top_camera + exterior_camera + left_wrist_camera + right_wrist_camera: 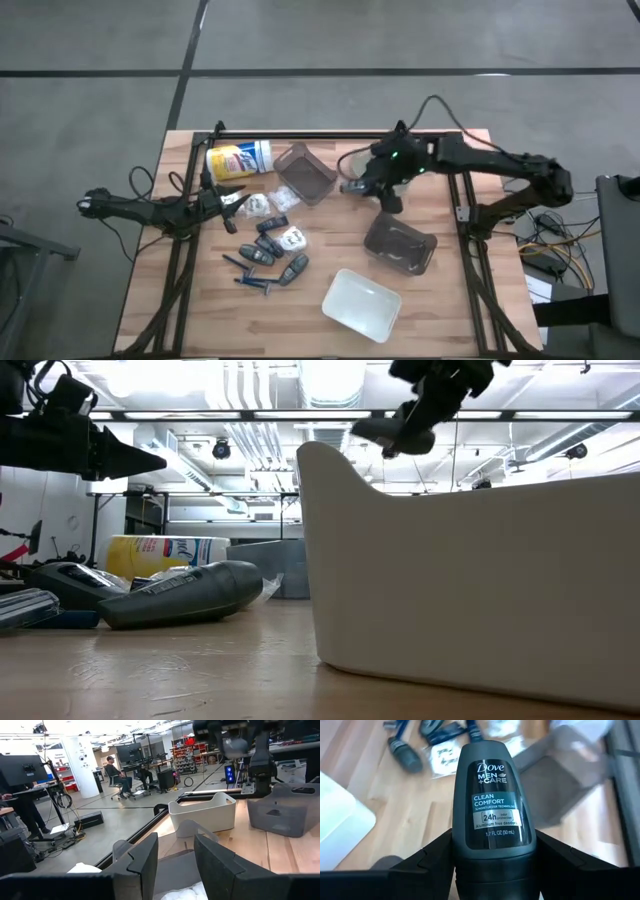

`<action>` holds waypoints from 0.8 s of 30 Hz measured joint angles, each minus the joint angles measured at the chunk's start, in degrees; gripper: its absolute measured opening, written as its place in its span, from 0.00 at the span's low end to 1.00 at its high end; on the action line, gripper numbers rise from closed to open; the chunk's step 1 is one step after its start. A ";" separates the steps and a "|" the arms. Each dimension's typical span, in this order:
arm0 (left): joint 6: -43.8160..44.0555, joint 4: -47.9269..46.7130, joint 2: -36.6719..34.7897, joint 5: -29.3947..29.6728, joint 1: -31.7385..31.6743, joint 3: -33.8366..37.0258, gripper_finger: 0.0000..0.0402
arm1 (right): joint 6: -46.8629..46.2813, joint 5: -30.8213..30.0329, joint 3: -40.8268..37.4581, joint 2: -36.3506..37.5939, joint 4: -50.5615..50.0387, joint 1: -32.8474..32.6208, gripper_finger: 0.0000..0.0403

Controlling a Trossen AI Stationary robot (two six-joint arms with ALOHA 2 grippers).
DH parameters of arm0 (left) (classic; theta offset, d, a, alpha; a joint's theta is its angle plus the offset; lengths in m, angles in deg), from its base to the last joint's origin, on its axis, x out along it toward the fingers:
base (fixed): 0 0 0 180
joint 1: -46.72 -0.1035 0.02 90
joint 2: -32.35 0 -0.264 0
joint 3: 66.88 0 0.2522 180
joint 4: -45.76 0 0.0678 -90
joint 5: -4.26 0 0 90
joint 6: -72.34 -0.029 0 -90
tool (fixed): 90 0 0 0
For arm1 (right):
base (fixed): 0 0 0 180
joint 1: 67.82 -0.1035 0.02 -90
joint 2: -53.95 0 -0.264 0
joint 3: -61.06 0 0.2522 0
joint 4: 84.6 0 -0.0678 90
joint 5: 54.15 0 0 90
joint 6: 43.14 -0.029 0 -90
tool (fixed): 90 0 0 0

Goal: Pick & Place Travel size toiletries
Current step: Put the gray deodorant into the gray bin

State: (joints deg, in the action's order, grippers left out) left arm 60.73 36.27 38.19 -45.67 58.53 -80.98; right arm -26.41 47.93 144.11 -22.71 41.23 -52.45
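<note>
My right gripper (352, 186) is shut on a dark grey roll-on deodorant (494, 795), high over the table between the two smoky bins; the low view shows it at the top (392, 432). The other toiletries (268, 245) lie on the wood in a loose heap: grey-blue oblong pieces, white packets (290, 238) and thin blue sticks (250, 284). One grey piece lies on its side (185, 595). My left gripper (238, 203) is open at the heap's far left edge, and white packets (186, 893) show just below its fingers (142, 862). My right gripper pinches the deodorant between its two fingers (432, 857), at the end below the label (495, 862). The fingers lie along the piece, one on each side. It is lifted clear and sticks out roughly level past the fingertips, toward the table's left.
A white canister with a yellow label (240, 160) lies at the far left. One smoky bin (305, 172) stands beside it, a second (400, 243) right of the middle, a white bin (362, 303) near the front edge. People sit in the room beyond (114, 772).
</note>
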 joint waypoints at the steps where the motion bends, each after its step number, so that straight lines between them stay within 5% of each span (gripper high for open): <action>1: -0.01 -0.01 0.00 0.00 -0.01 0.00 0.33 | -0.04 -0.02 0.00 1.01 -0.01 1.01 0.53; 11: 0.00 -0.01 0.00 0.00 0.00 0.00 0.33 | -0.62 -0.07 -0.14 4.50 -1.18 10.47 0.53; 24: -0.01 0.00 0.00 0.00 -0.02 0.00 0.33 | 0.72 -0.22 -1.38 -2.80 -0.71 20.52 0.53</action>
State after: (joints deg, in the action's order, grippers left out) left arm 60.72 36.27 38.20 -45.67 58.51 -80.98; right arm -25.70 47.71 142.74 -25.52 40.51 -31.93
